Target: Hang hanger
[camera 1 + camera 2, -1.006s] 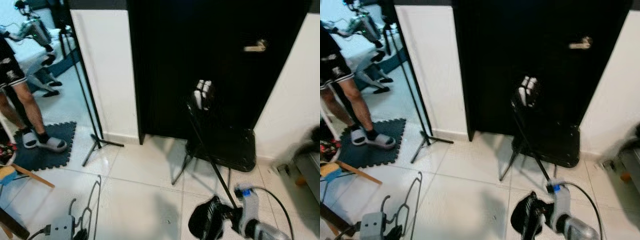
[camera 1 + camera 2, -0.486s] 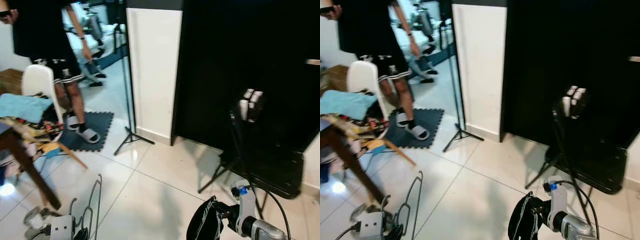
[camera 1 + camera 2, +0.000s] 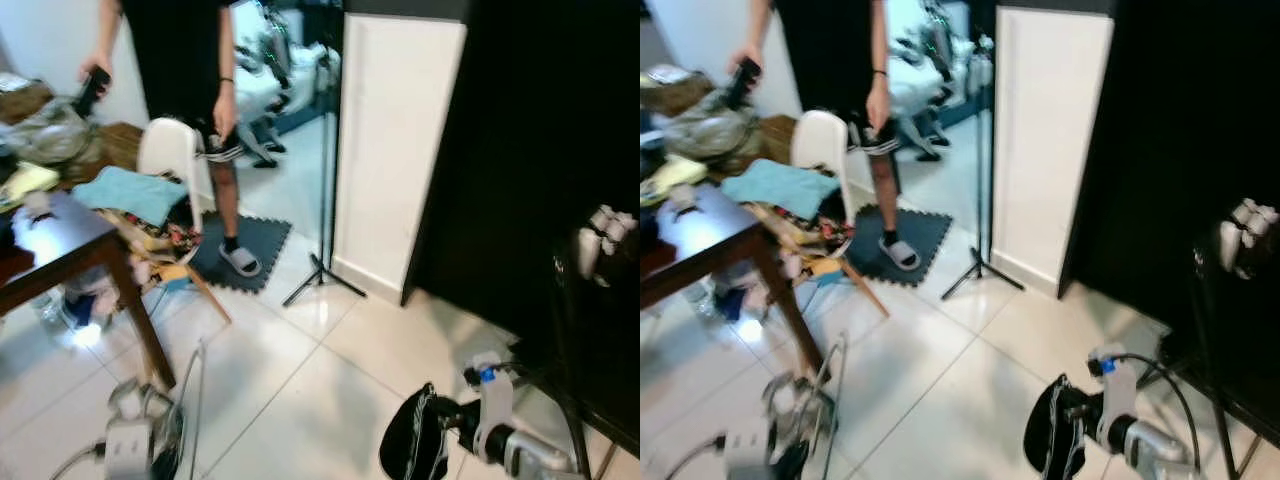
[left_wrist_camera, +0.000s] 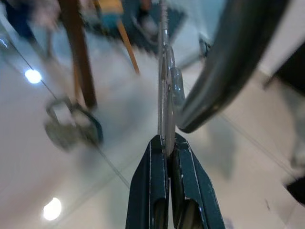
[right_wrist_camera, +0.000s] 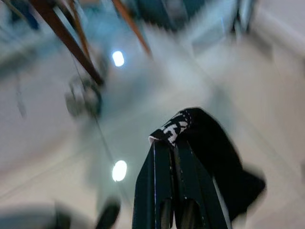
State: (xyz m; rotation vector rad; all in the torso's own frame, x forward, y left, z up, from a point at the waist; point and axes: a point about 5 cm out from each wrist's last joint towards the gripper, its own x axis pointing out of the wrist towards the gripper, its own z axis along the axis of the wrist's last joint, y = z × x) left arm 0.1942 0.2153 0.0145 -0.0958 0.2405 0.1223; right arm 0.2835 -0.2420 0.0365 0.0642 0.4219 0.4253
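Floor: pale glossy tiles, with light spots reflected in them.
Walls: white wall panel beside a black door or cabinet front on the robot's right.
Table: dark wooden table on the left, cluttered; a teal cloth lies draped just beside it, over a white chair.
Person: stands beyond the chair in dark clothes, one foot in a slipper on a dark floor mat; one hand holds a dark object.
Stand: thin black tripod against the white panel.
Left gripper: low at the left, fingers pressed together on thin wire.
Hanger: grey wire hanger pinched in the left gripper, rising upright from it above the floor near the table leg; in the left wrist view its wire runs straight out from the fingertips, with a thick dark curved bar beside it.
Right gripper: low at the right, fingers pressed together on fabric.
Garment: black cloth with white-lettered trim, hanging from the right gripper above the tiles.
Cable: black, looped by the right wrist.
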